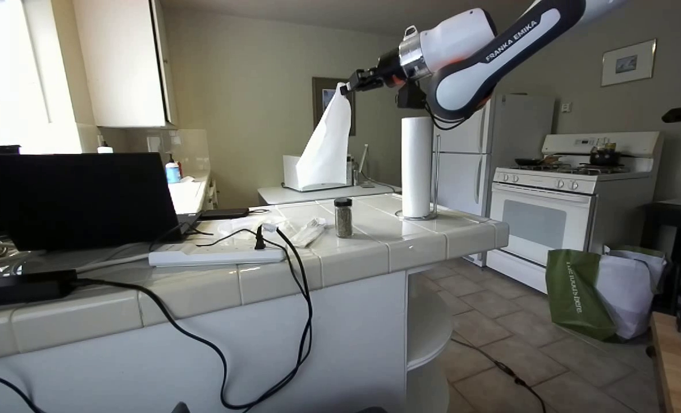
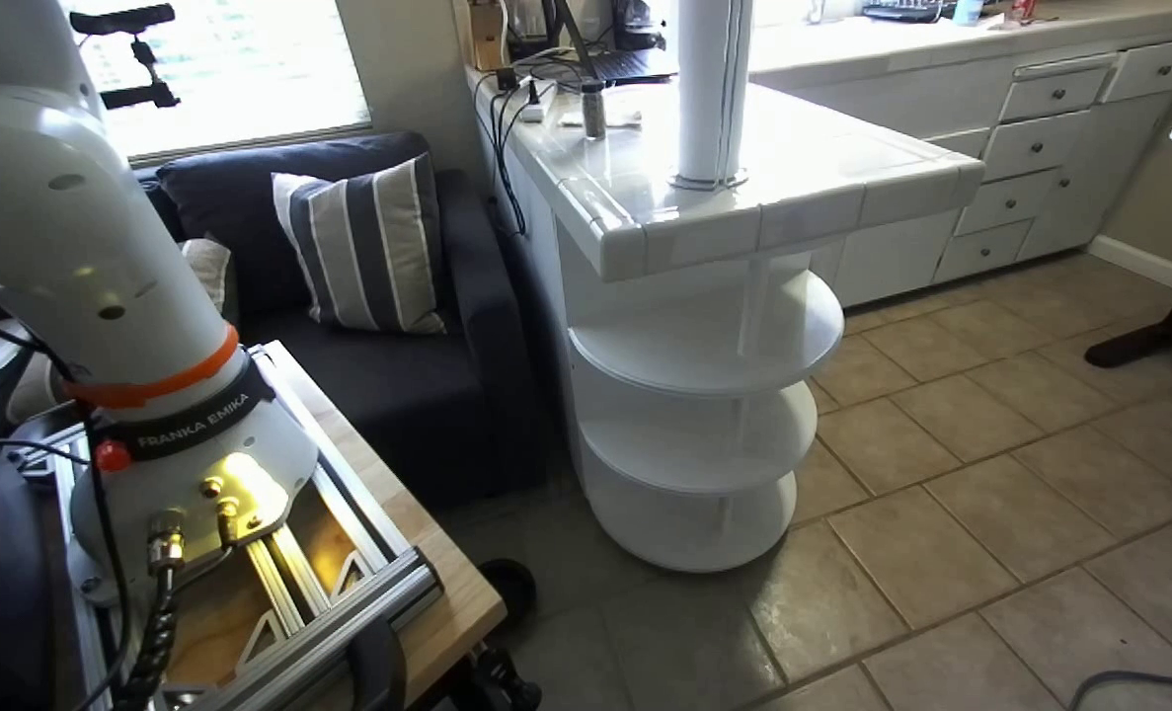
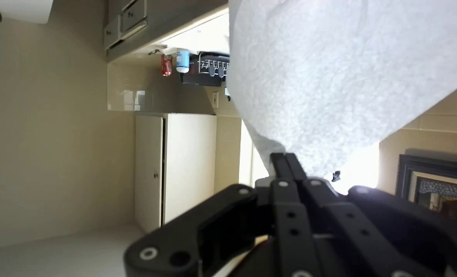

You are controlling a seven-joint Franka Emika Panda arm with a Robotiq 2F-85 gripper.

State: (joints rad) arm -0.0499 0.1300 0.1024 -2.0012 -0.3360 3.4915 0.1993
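fingers (image 3: pixel 279 166) clenched on paper sheet (image 1: pixel 327 146) | free gap to paper roll (image 1: pixel 417 166) | roll near counter edge (image 2: pixel 813 219)

An exterior view looks almost level across the nearby counter (image 1: pixel 354 261), an exterior view down past the robot base (image 2: pixel 186 479), lower left, at the same counter, and the wrist view upside down from close behind the gripper (image 3: pixel 284 156).
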